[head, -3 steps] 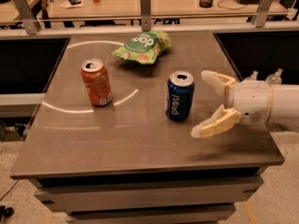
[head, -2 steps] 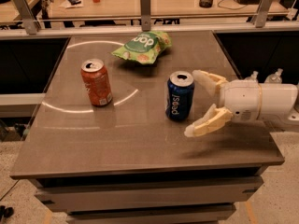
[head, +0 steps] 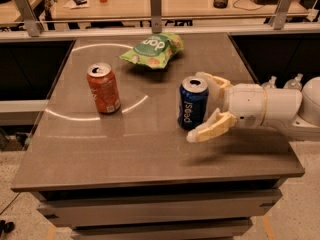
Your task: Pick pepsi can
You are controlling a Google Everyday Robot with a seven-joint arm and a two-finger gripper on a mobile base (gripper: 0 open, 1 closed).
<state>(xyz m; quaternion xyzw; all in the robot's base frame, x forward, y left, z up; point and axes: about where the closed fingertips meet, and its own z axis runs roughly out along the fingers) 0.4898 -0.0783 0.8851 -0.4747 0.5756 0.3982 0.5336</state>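
Note:
The pepsi can point(head: 192, 103) is dark blue with white lettering and a silver top. It stands upright right of the middle of the grey table point(head: 125, 154). My gripper point(head: 201, 106) reaches in from the right at can height. It is open, with one finger behind the can and the other in front of it. The can sits between the fingers near their tips. I cannot tell whether the fingers touch it.
An orange-red can point(head: 104, 88) stands upright to the left of the pepsi can. A green chip bag point(head: 152, 49) lies at the back of the table. A railing and a wooden counter with clutter run behind the table. The table's right edge is under my arm.
My gripper has moved left toward the pepsi can, so its fingers now straddle the can. The cans and the bag have not moved.

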